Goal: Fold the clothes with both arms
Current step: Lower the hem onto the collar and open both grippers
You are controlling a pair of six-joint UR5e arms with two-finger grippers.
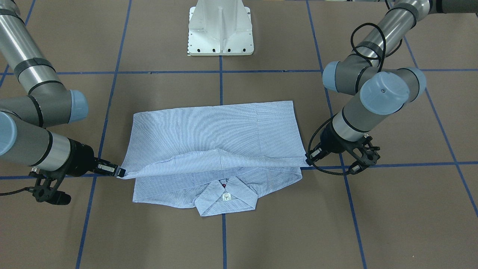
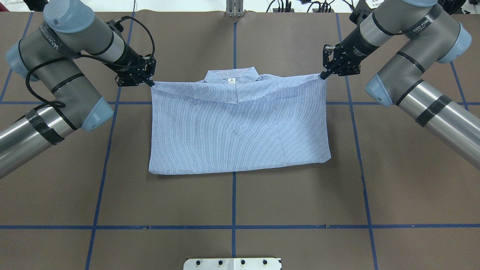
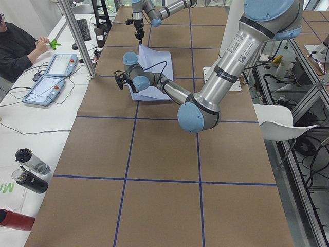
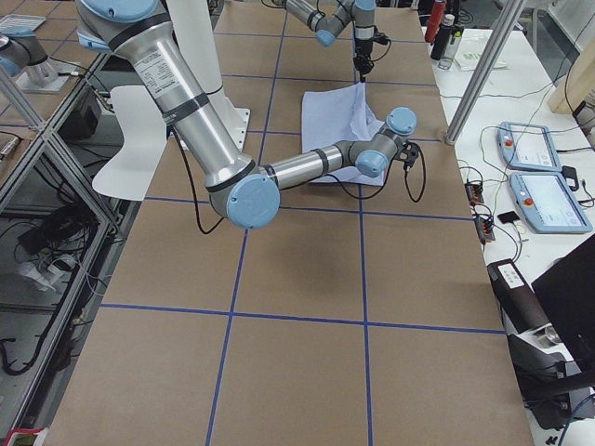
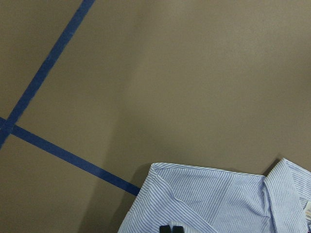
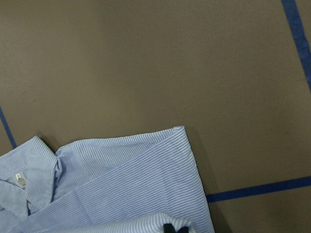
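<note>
Both grippers are pinched tight on the shirt (image 2: 240, 127). The left gripper (image 2: 152, 83) holds one top corner of the folded-over cloth. The right gripper (image 2: 321, 76) holds the other top corner. Their jaws are almost closed, with only thin cloth between them. The held edge runs from one gripper to the other and sags a little in the middle. It is lifted a bit off the table (image 2: 240, 202). From that edge the shirt spreads out flat toward the robot's base in a wide rectangle. The collar (image 2: 232, 76) lies halfway between the two grippers. It pokes out just past the held edge, on the side away from the robot. A small white label (image 2: 232, 80) sits on the collar. In the left wrist view, black fingertips (image 5: 164, 228) show at the bottom with striped cloth around them.
</note>
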